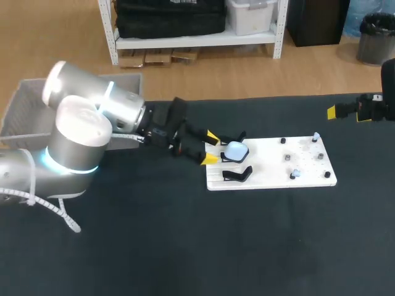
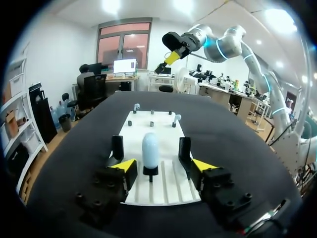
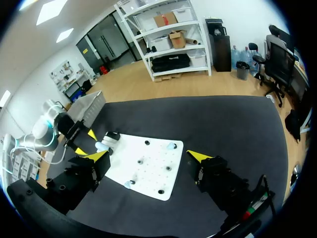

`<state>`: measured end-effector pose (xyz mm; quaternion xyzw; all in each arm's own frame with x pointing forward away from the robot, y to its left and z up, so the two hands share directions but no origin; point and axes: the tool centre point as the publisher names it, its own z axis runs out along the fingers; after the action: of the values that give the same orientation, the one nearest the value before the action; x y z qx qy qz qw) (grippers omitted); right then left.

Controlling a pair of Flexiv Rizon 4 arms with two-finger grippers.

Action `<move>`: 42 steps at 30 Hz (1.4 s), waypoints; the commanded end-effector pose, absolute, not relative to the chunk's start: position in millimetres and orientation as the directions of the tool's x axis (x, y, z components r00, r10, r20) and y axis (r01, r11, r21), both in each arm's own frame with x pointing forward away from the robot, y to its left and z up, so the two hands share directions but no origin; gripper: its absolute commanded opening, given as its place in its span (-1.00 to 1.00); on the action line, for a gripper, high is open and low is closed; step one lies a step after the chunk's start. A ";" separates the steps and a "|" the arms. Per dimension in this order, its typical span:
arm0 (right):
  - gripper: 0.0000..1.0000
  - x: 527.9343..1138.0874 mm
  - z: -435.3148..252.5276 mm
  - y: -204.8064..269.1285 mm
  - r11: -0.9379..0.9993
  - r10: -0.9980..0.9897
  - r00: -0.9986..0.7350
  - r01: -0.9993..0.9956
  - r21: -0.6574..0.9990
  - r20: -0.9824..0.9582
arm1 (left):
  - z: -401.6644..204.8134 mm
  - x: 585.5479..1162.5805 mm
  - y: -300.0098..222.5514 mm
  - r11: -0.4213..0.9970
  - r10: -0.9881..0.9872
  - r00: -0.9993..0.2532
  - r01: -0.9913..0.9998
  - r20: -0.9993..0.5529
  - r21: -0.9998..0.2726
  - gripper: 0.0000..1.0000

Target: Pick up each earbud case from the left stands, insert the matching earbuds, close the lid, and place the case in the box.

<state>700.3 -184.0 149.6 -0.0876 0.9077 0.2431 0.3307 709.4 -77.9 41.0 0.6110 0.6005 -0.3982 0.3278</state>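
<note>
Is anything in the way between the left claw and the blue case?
Nothing visible between the left gripper and the earbud case straight ahead. A black stand sits just ahead of each open finger, though.

Black matte table (image 1: 185,246) in foreground; light wood plank floor (image 1: 259,77) beyond its far edge; white metal shelving unit (image 1: 197,41) at back, black bag (image 1: 170,18) and white plastic bin (image 1: 250,15) on its shelf, flattened cardboard (image 1: 157,57) beneath; dark cabinet (image 1: 315,21) beside it; round metal waste bin (image 1: 375,37) further right. Left wrist view: white walls (image 2: 54,59); red-framed window (image 2: 124,44); desk (image 2: 119,77) with lit monitor (image 2: 124,65); ceiling light panels (image 2: 113,6). Right wrist view: water bottles (image 3: 237,51) and office chair (image 3: 280,62) near shelving.
</note>
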 end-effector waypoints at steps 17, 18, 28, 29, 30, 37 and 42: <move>1.00 700.9 149.2 -184.9 0.865 0.000 -0.766 -0.323 0.385 -0.643 | 24.2 728.0 -97.4 -0.096 0.435 -0.050 0.990 -0.899 -0.102 0.15; 1.00 700.9 149.2 -184.9 0.865 0.000 -0.766 -0.323 0.385 -0.643 | 23.5 728.2 -98.2 -0.096 0.433 -0.053 0.990 -0.900 -0.104 0.18; 1.00 700.9 149.2 -184.9 0.865 0.000 -0.766 -0.323 0.385 -0.643 | 21.9 729.1 -103.5 -0.092 0.406 -0.081 0.987 -0.910 -0.129 0.07; 1.00 700.9 149.2 -184.9 0.865 0.000 -0.766 -0.323 0.385 -0.643 | 22.5 728.7 -104.2 -0.092 0.404 -0.082 0.987 -0.911 -0.130 0.06; 1.00 700.9 149.2 -184.9 0.865 0.000 -0.766 -0.323 0.385 -0.643 | 23.0 728.1 -105.0 -0.091 0.401 -0.083 0.987 -0.912 -0.130 0.04; 1.00 700.9 149.2 -184.9 0.865 0.000 -0.766 -0.323 0.385 -0.643 | 21.6 724.7 -107.8 -0.098 0.394 -0.086 0.986 -0.915 -0.135 0.03; 1.00 700.9 149.2 -184.9 0.865 0.000 -0.766 -0.323 0.385 -0.643 | 20.5 725.3 -108.8 -0.095 0.386 -0.091 0.986 -0.918 -0.138 0.00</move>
<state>700.3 -184.0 149.6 -0.0876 0.9077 0.2431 0.3307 723.3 -108.4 23.7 0.5866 0.5875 -0.4488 0.3307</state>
